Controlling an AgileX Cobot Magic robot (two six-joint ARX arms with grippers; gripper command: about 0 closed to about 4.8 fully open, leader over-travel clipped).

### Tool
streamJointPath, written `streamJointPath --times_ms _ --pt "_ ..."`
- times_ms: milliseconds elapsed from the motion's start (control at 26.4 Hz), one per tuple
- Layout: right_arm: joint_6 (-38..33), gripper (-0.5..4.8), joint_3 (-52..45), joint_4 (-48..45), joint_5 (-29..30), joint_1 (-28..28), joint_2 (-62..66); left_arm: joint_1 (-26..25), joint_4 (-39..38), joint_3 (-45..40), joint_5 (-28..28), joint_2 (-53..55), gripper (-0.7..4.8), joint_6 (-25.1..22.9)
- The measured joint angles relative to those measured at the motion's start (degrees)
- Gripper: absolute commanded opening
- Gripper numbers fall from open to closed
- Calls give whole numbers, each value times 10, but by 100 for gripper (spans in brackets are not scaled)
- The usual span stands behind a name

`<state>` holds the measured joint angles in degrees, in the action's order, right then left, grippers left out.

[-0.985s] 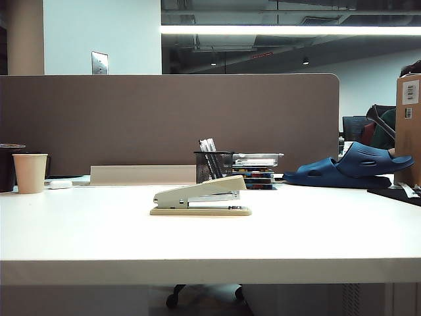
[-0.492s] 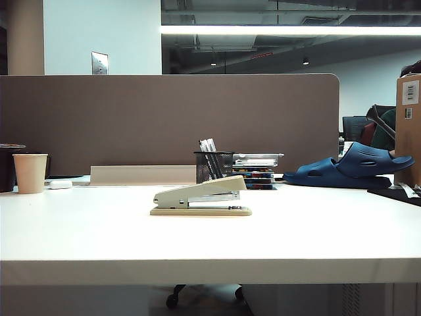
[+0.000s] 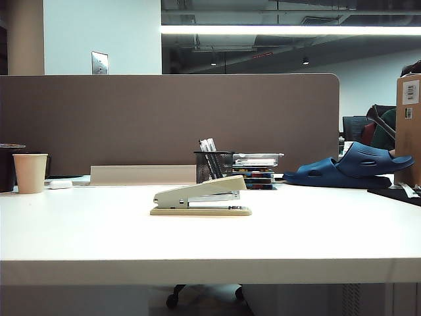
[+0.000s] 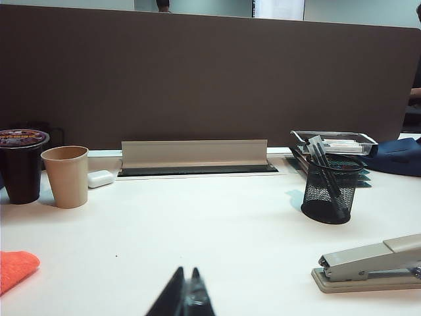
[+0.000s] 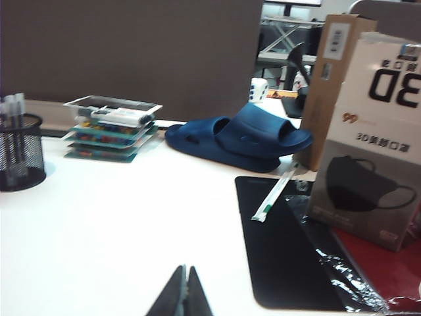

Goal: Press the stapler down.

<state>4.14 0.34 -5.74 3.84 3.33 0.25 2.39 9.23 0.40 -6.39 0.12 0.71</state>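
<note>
Stapler waiting untouched, both grippers closed

The stapler (image 3: 200, 196) is sitting mid-table; left gripper (image 4: 185, 294) and right gripper (image 5: 183, 294), both empty, are hovering nearer; pressing its raised right end squarely should work best.

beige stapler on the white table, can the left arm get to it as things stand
Probably yes. The left gripper, fingers together, hangs over bare white table, and nothing lies between it and the beige stapler; the black mesh pen cup stands further back.

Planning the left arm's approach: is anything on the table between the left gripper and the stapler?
Nothing visible. The left gripper, fingers together, has bare table between it and the stapler. The pen cup stands farther back, off that line.
</note>
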Motion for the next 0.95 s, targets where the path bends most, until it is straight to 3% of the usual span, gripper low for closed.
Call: streamJointPath --times_ms 947 --pt "0 -9 0 9 -2 0 0 0 0 0 0 0 -5 0"
